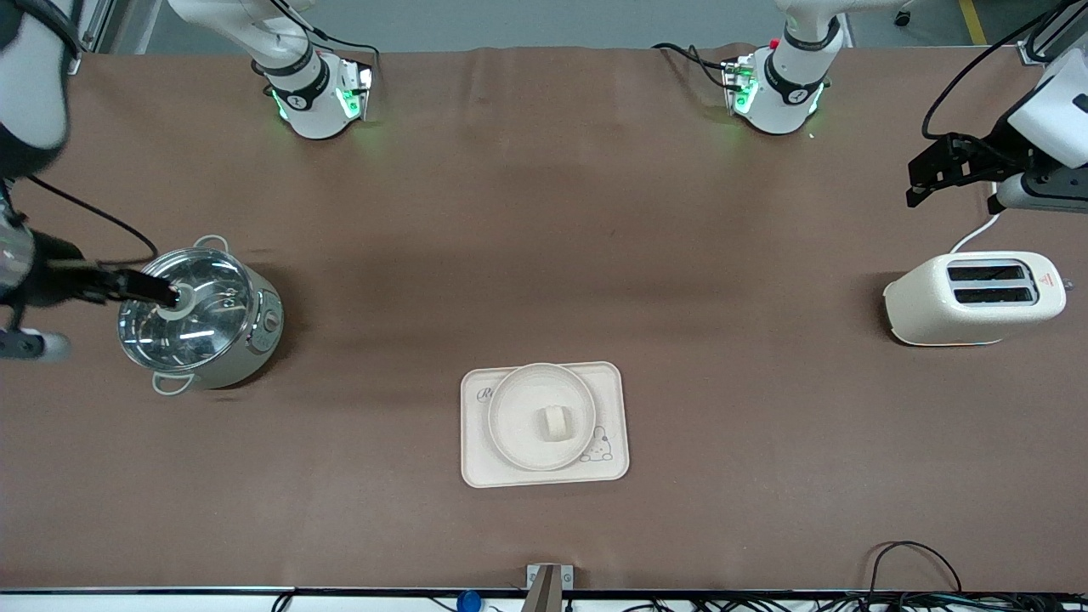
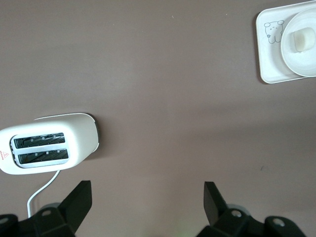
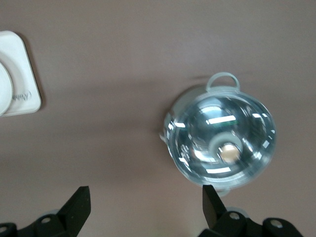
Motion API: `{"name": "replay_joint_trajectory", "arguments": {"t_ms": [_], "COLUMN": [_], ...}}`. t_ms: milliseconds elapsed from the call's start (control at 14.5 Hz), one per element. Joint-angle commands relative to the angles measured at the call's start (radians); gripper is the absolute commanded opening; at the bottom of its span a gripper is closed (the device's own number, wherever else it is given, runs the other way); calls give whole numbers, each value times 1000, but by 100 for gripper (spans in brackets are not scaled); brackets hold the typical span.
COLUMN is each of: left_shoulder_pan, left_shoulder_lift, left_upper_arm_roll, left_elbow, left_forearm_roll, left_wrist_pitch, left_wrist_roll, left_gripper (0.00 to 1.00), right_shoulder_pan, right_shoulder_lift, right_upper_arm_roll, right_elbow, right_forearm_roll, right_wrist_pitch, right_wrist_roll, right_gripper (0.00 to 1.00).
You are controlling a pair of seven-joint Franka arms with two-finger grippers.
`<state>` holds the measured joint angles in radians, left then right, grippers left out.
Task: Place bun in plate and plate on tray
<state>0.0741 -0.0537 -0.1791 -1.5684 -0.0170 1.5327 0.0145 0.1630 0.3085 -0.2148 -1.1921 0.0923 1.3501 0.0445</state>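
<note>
Small pale cream bun [image 1: 555, 422] lies in the round off-white plate [image 1: 510, 425], which sits on the cream rectangular tray [image 1: 476, 463]; only the front view shows all three whole. Farther off stand a lidded steel pot [image 1: 200, 319] and a white toaster [image 1: 973, 299]. Left gripper [image 2: 148, 205] hangs open above the toaster; right gripper [image 3: 146, 210] hangs open above the pot.

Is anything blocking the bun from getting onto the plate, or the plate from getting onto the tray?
Nothing visible is in the way. The bun already lies in the plate, and the plate already sits on the tray. The left gripper and right gripper are both open, up at the table's ends.
</note>
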Motion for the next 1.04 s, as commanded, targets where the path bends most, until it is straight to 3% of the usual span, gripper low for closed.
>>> {"name": "replay_joint_trajectory", "arguments": {"t_ms": [0,138,208,415,692,969], "left_shoulder_pan": [4,3,3,7,6,4], "left_shoulder_lift": [-8,-3,-3,-3,-5,-5], "left_upper_arm_roll": [-3,-2,-2,-2,-2,-2], "left_elbow": [1,14,14,21,27,28], "left_forearm_roll": [-9,-5,-4,-4,-3,0], "left_wrist_pitch": [7,6,4,4,-20,-40], "left_wrist_roll": [15,15,15,13,12,10], "left_gripper": [100,100,100,100,100,100], "right_shoulder_pan": [-176,-311,-330,-316,-258,-255], "right_shoulder_lift": [-148,-250,-317,-411,-404,-402], "right_upper_arm_roll": [179,299,308,310,246,244], "right_elbow": [-110,-196,-266,-404,-397,-383], "right_forearm_roll": [-87,-117,-117,-120,-126,-128], "right_wrist_pitch": [-23,-22,-5,95,132,135], "right_wrist_roll": [-8,-41,-44,-44,-44,-46], "right_gripper": [100,100,100,100,100,100]}}
